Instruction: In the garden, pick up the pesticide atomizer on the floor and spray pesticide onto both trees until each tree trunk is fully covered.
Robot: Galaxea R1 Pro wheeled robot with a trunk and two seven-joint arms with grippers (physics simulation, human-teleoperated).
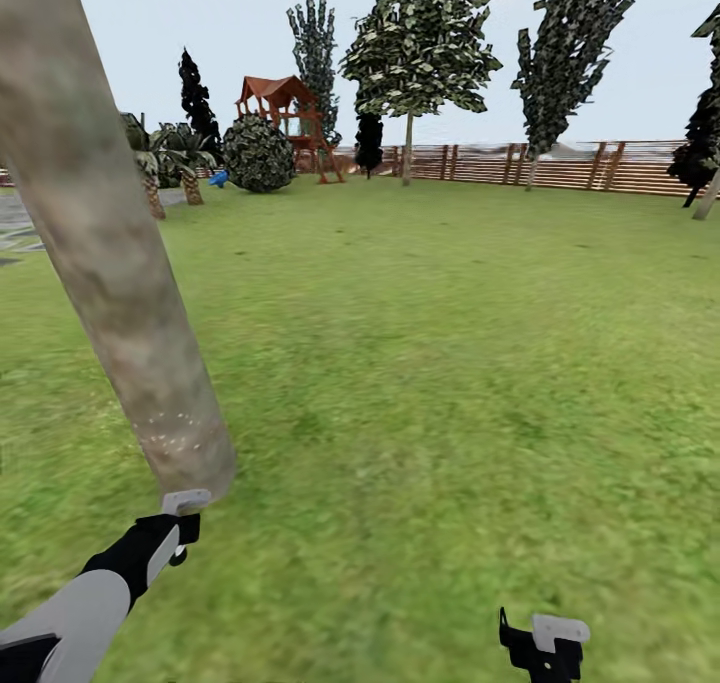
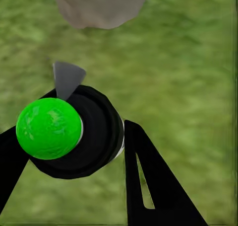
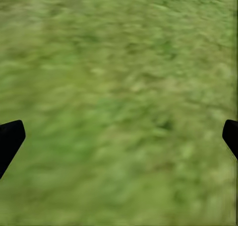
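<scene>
Left gripper (image 2: 74,151): clamped on the atomizer (image 2: 69,131), nozzle facing the tree trunk (image 1: 110,263) just ahead.
Trunk axis: leaned, base nearest the left arm.
Right gripper (image 3: 119,136): spread wide, empty, over grass (image 3: 119,62).

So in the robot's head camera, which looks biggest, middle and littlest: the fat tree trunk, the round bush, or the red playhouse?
1. Tree trunk: by far the biggest, but it stands right next to the camera.
2 and 3. Red playhouse, then round bush: both are far away, but the playhouse looks clearly bigger.
</scene>
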